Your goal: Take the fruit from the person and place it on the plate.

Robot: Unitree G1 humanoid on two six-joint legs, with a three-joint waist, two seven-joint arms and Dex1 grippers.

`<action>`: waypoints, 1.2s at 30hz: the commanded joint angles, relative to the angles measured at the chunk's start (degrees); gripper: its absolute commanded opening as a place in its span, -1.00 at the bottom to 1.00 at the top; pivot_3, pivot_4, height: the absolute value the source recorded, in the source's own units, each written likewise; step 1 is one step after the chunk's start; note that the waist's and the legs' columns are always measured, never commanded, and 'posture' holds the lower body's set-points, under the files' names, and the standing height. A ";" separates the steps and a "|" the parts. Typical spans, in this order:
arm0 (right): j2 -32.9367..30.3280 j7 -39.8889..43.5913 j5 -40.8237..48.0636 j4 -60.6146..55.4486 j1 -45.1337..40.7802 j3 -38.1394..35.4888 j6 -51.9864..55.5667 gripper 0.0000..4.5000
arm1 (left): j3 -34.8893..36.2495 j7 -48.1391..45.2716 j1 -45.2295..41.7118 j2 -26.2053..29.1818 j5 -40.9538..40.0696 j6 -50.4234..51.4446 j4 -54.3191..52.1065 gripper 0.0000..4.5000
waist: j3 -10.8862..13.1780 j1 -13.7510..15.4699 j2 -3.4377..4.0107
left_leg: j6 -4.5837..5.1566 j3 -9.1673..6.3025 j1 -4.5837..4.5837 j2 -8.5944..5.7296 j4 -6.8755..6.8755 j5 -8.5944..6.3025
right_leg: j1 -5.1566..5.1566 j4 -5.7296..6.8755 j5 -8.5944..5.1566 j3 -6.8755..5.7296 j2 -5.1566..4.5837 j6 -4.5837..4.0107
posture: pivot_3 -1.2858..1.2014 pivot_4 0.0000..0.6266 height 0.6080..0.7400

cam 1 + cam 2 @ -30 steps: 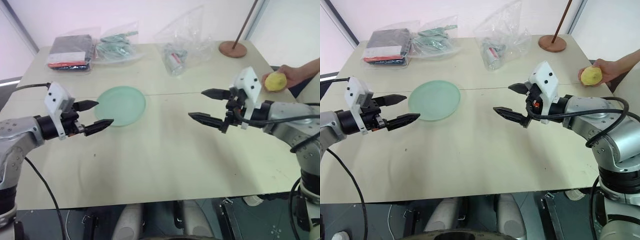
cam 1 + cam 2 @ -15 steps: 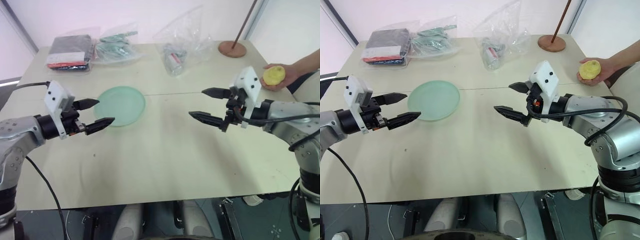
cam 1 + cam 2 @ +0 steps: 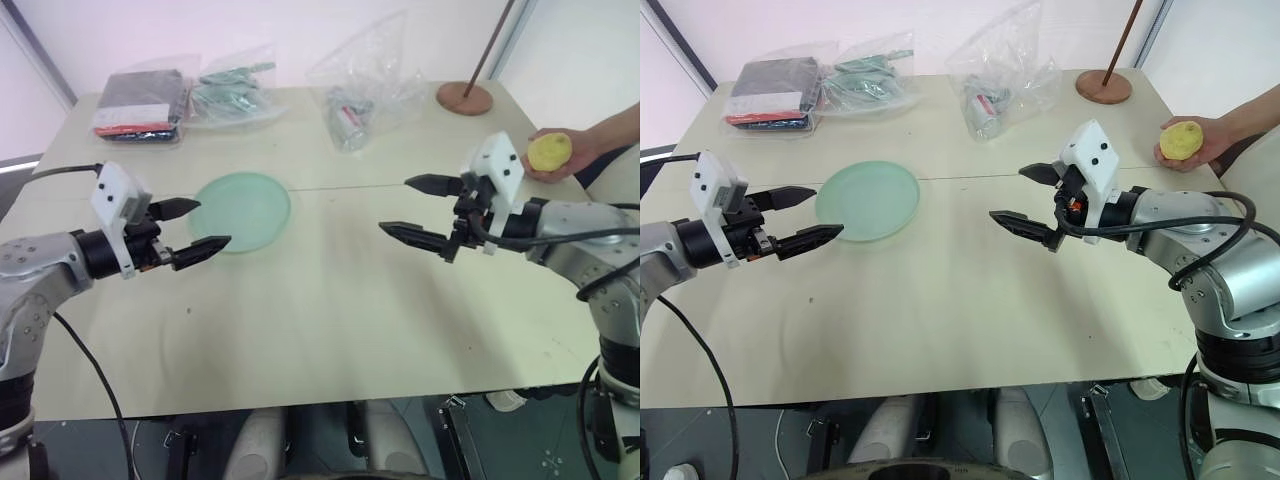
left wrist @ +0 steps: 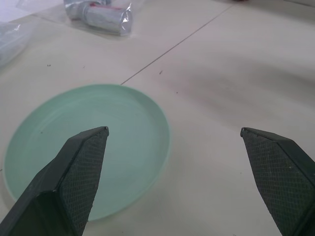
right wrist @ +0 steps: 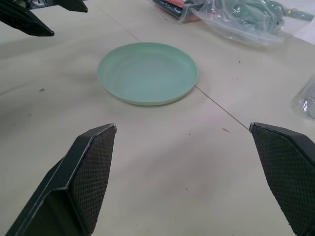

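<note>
Centrally mint plate [image 3: 241, 210] bare, clear bags [image 3: 360, 80] holding packaged items

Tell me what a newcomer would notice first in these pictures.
First, the two black claws held open above the table: the left claw beside the green plate, the right claw near the table's middle. Next, the yellow fruit resting in a person's hand at the far right edge. At the back lie clear plastic bags.

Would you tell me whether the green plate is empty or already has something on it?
Empty. The plate lies flat on the table with a bare surface, and the fruit sits in the person's hand.
</note>
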 commanded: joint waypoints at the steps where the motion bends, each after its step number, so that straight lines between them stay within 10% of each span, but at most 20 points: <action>1: -0.46 0.16 -0.06 -0.92 -1.47 -0.57 -1.10 0.97 | 0.78 0.23 -0.69 0.19 -0.10 -1.37 -1.37 1.00 | 0.00 0.00 0.00 | 0.00 0.00 0.00 0.00 0.00 0.00 | 0.00 0.00 0.00 0.00 0.00 0.00 | 0.03 -0.52 1.00; 17: -0.16 -0.58 0.00 -1.10 -1.60 -0.44 -0.95 0.97 | 2.15 6.41 -4.14 -3.41 0.02 -1.18 2.18 1.00 | -0.01 0.06 -0.01 | 0.00 -0.01 0.00 0.00 0.01 0.00 | 0.01 0.00 0.00 0.00 -0.01 0.00 | 0.03 -0.52 1.00; 36: 1.19 -2.54 0.26 -2.31 -1.80 0.06 -0.99 0.97 | -1.36 27.70 -33.53 -15.69 2.48 4.71 21.38 1.00 | -0.03 0.08 -0.07 | -0.01 -0.03 0.01 -0.06 0.07 0.00 | 0.04 0.06 0.03 -0.05 0.09 0.04 | 0.03 -0.52 1.00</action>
